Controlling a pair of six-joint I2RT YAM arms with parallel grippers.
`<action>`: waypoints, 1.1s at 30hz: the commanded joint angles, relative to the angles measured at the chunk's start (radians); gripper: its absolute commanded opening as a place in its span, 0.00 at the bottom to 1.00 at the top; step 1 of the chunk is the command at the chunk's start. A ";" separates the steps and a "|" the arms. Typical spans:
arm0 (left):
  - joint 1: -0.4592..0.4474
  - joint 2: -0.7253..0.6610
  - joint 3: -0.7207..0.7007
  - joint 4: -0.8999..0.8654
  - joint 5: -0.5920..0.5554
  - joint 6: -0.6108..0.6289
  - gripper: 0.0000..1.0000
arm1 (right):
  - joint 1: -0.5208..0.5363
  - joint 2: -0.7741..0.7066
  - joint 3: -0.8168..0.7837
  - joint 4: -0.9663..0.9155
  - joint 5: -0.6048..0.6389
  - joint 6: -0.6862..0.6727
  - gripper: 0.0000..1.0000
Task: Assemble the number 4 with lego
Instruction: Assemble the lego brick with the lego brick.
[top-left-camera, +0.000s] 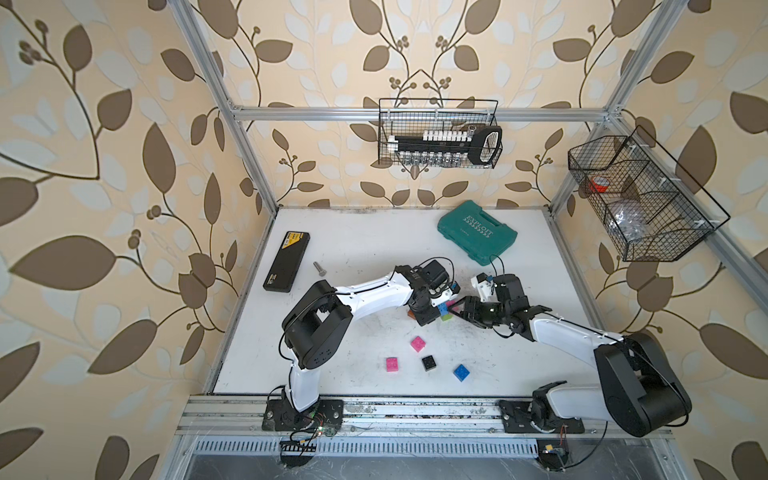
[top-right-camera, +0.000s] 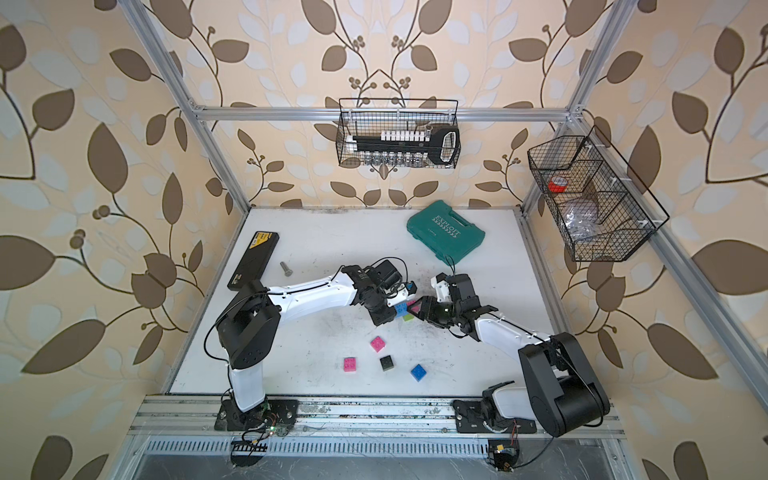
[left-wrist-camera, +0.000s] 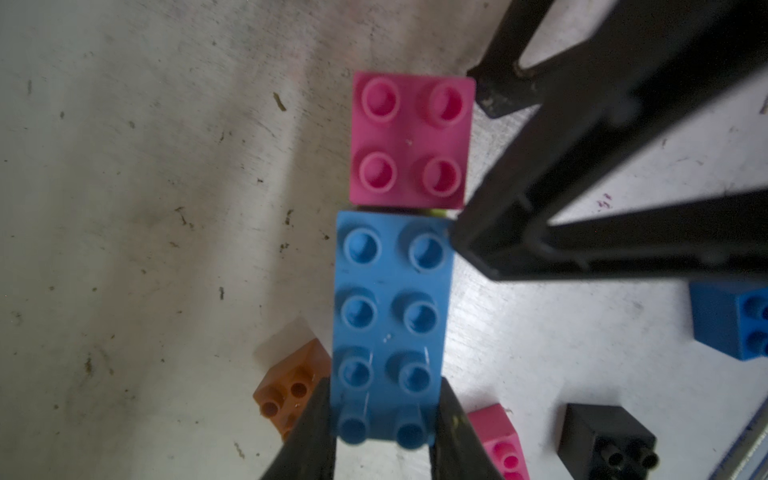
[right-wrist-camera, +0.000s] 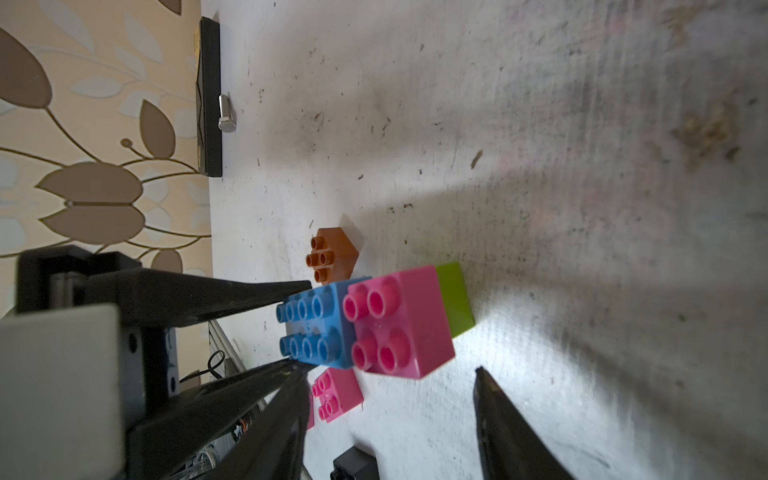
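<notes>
My left gripper (left-wrist-camera: 384, 395) pinches one end of the long blue brick (left-wrist-camera: 390, 307). A pink brick (left-wrist-camera: 411, 139) butts against its other end, with a lime green brick (right-wrist-camera: 455, 299) showing underneath. Together they make a short studded strip, near centre in both top views. My right gripper (right-wrist-camera: 388, 374) is spread, its tips just beside the pink. An orange brick (left-wrist-camera: 286, 386) lies beside the blue.
</notes>
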 joint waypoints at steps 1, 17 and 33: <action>-0.014 -0.009 0.018 -0.013 0.014 0.005 0.00 | 0.006 0.014 -0.019 0.031 0.017 0.015 0.59; -0.017 0.021 0.035 -0.035 0.018 0.000 0.00 | 0.014 0.033 -0.025 0.043 0.016 0.017 0.54; -0.022 0.035 0.052 -0.064 0.029 0.012 0.00 | 0.032 0.068 -0.006 -0.001 0.052 0.014 0.51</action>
